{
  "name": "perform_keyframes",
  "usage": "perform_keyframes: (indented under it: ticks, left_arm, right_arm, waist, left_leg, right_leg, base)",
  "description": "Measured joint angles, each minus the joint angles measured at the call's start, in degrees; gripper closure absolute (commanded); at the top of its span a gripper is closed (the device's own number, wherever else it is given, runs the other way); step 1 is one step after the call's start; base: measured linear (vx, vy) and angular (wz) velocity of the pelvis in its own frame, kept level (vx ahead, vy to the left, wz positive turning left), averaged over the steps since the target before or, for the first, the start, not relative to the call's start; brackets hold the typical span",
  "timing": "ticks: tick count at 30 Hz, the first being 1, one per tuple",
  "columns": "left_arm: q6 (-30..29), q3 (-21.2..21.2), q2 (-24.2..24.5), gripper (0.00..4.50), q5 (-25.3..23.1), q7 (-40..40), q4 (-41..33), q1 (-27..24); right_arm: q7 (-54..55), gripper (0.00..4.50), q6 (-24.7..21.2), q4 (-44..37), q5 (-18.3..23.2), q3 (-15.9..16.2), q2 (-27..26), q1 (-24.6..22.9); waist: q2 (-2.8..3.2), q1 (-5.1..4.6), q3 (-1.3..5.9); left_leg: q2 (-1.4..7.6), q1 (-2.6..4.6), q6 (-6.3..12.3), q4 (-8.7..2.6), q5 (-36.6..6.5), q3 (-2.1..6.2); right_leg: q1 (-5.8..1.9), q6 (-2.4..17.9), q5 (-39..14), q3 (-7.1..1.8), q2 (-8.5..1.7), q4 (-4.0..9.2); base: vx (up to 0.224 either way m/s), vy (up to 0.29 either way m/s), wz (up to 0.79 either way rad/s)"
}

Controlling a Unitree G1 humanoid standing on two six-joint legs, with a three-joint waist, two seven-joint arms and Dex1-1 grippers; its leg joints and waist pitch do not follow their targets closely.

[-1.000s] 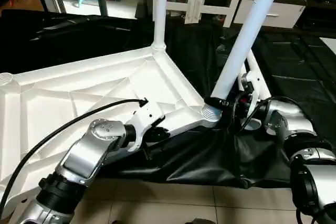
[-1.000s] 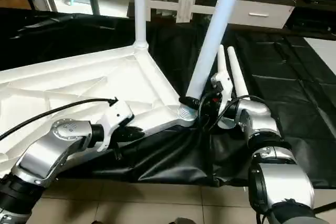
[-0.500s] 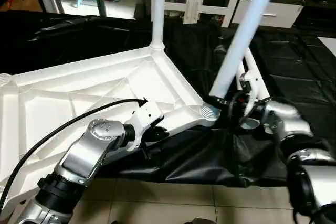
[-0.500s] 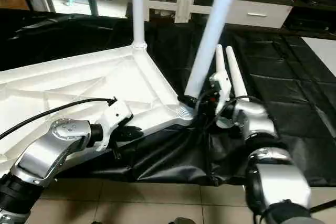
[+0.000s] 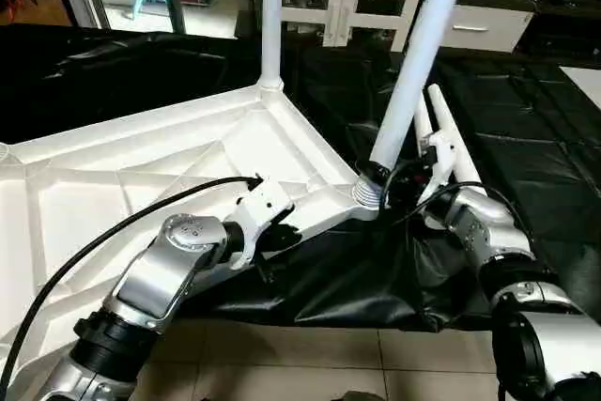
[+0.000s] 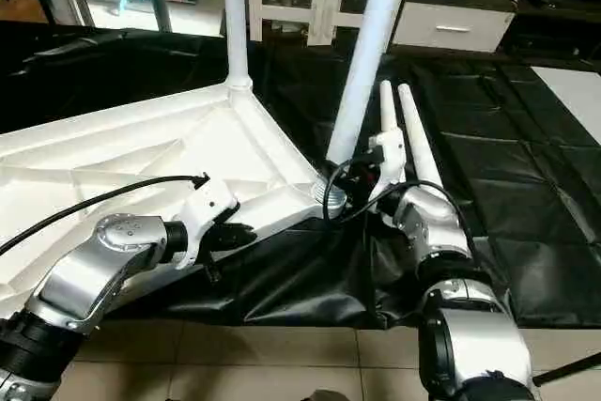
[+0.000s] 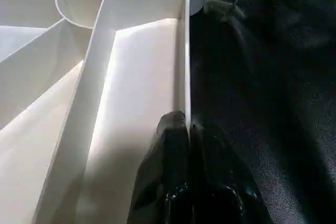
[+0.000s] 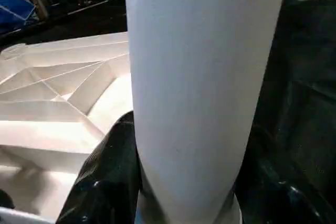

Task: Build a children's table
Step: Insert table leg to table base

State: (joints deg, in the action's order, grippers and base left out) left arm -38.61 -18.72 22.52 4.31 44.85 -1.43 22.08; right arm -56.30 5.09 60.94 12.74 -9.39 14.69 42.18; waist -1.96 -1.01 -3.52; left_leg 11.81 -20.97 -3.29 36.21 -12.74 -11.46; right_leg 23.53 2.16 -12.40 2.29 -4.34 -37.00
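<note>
The white tabletop (image 5: 141, 176) lies underside up on a black sheet, ribs showing. One white leg (image 5: 271, 16) stands upright in its far corner. A second leg (image 5: 413, 63) leans over the near right corner socket (image 5: 366, 196), its lower end at the socket. My right gripper (image 5: 380, 176) is shut on that lower end, and the leg (image 8: 199, 77) fills the space between the black fingers (image 8: 110, 171). My left gripper (image 5: 282, 237) is shut on the tabletop's near rim (image 7: 186, 51), one of its fingers (image 7: 168, 145) on each side of the thin wall. Two loose legs (image 6: 413, 133) lie beyond my right arm.
The black sheet (image 5: 526, 138) covers the work table around the tabletop and bunches up under its near edge. Pale floor tiles (image 5: 310, 363) run along the front. White cabinets (image 5: 488, 25) stand at the back. A black cable (image 5: 113, 232) arcs over my left forearm.
The held leg now stands a little more upright, and my right forearm has drawn in toward the corner socket. The whole view has shifted slightly. My left gripper keeps its hold.
</note>
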Motion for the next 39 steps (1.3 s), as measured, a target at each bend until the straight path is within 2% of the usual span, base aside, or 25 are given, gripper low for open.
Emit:
perform_keyframes:
  ticks: [6,9,10,14,20,24,27,30,35,39]
  left_arm:
    - [0.6,-0.4,0.5,4.5,0.5,1.6,0.0,-0.1]
    - [1.0,-0.7,0.7,4.5,0.6,2.1,0.0,-0.1]
    - [1.0,-0.7,0.8,4.5,0.5,2.2,0.1,-0.2]
    - [1.0,-0.9,0.8,4.5,0.5,2.2,0.3,-0.3]
    - [1.0,-1.1,0.8,4.5,0.5,2.3,0.4,-0.3]
    - [1.1,-1.1,0.8,4.5,0.5,2.1,0.5,-0.3]
    - [1.3,-1.1,0.7,4.5,0.5,2.0,0.6,-0.3]
    - [1.4,-1.1,0.6,4.5,0.6,2.2,0.6,-0.3]
    - [1.4,-1.1,0.5,4.5,0.7,2.3,0.7,-0.3]
    - [1.4,-1.3,0.4,4.5,0.9,2.4,1.3,-0.3]
  right_arm:
    - [-5.6,2.59,3.1,-1.8,-0.5,2.5,2.8,-1.9]
    - [-9.3,2.59,8.4,-3.4,-4.8,6.9,5.3,-2.5]
    - [-9.5,2.59,9.0,-3.5,-5.4,7.2,5.4,-2.8]
    - [-9.5,2.59,9.4,-4.0,-5.5,7.2,5.3,-3.7]
    - [-8.4,2.59,8.9,-3.8,-2.6,4.7,4.0,-5.3]
    - [-7.6,2.59,5.0,-2.2,1.8,0.5,2.3,-5.5]
    - [-6.5,2.59,-0.4,-1.8,5.9,-2.8,1.3,-6.0]
    - [-6.4,2.59,-4.1,-2.5,8.4,-4.4,1.0,-6.8]
    - [-6.8,2.6,-4.5,-3.8,8.2,-3.4,1.7,-8.0]
    - [-7.4,2.6,1.8,-4.7,2.9,1.4,3.4,-7.8]
  waist:
    - [0.0,0.41,0.0]
    - [-0.08,0.66,0.06]
    - [-0.14,0.7,0.1]
    - [-0.31,0.77,0.2]
    - [-0.46,0.71,0.31]
    - [-0.42,0.52,0.34]
    - [-0.34,0.59,0.29]
    - [-0.3,0.7,0.3]
    - [-0.27,1.05,0.32]
    - [-0.31,1.11,0.52]
  left_leg:
    - [0.0,-0.03,0.03,-0.04,0.0,0.01]
    - [0.01,-0.01,0.03,-0.04,0.0,0.01]
    - [0.01,0.02,0.02,-0.04,0.0,0.02]
    - [0.02,0.12,-0.27,-0.02,-0.2,0.02]
    - [0.02,0.23,-0.29,-0.03,-0.2,0.02]
    - [0.01,0.27,-0.29,-0.03,-0.2,0.02]
    - [0.01,0.25,-0.3,-0.03,-0.2,0.02]
    - [0.01,0.2,-0.29,-0.04,-0.2,0.02]
    - [0.02,0.22,-0.3,-0.17,-0.2,0.01]
    - [0.01,0.56,-0.31,-0.45,-0.2,-0.01]
  right_leg:
    - [0.01,0.0,0.0,0.05,0.0,0.07]
    - [-0.01,0.0,0.0,0.07,-0.01,0.07]
    - [-0.05,0.0,0.0,0.08,-0.01,0.07]
    - [-0.22,0.0,0.0,0.06,-0.02,0.14]
    - [-0.42,0.0,0.0,0.08,-0.02,0.31]
    - [-0.45,0.0,0.0,0.06,-0.02,0.3]
    - [-0.45,0.0,0.0,0.07,-0.02,0.32]
    - [-0.43,0.0,0.0,0.08,-0.03,0.34]
    - [-0.44,0.0,0.0,0.12,-0.03,0.46]
    - [-0.76,0.0,0.0,0.16,-0.02,0.72]
  base:
    - [0.0,0.0,0.0]
    - [0.0,0.0,0.0]
    - [0.0,0.0,0.0]
    - [0.0,0.0,0.0]
    - [0.0,0.0,0.0]
    - [0.0,0.0,0.0]
    - [0.0,0.0,0.0]
    - [0.0,0.0,0.0]
    - [0.0,0.0,0.0]
    - [0.0,0.0,0.0]
